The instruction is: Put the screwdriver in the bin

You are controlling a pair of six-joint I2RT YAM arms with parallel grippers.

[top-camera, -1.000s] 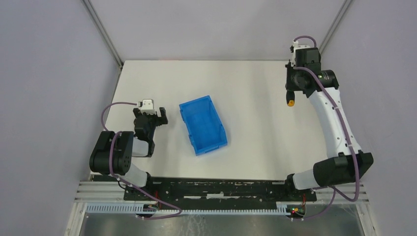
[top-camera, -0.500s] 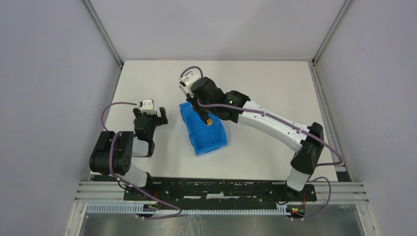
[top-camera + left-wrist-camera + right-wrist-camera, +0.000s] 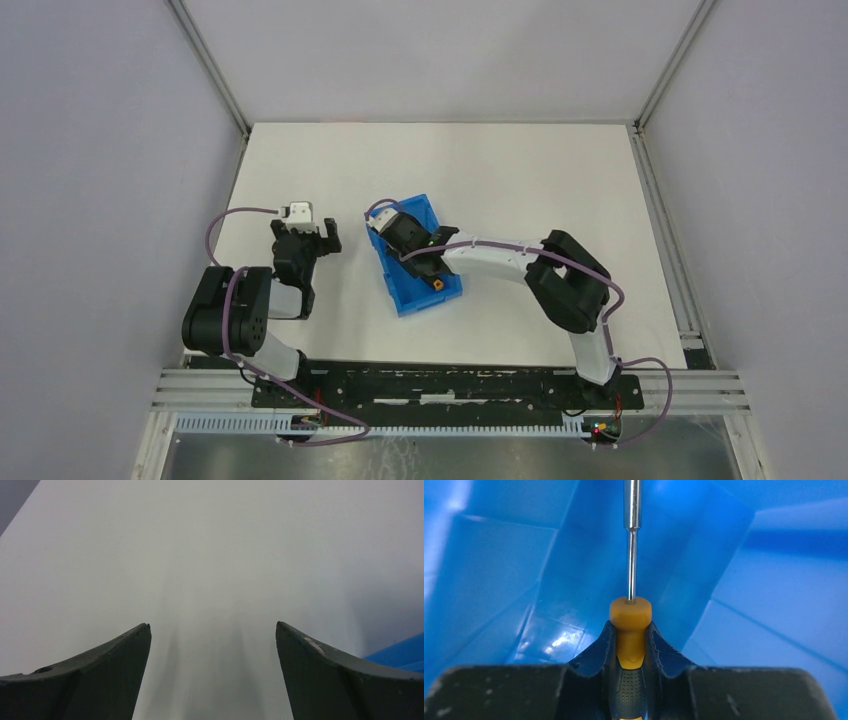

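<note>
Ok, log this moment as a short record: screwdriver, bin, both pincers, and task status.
screwdriver: gripped by its handle in the right pincer, shaft pointing ahead into the bin
bin: blue, open-top, sitting on the white table
right pincer: shut on the screwdriver, inside the bin
left pincer: open, empty, above bare table left of the bin
task status: screwdriver inside the bin's walls, not yet released

Right gripper is down inside the bin, blue walls crowding it on both sides. Left gripper faces open desk toward the far edge, with the bin just to its right.
</note>
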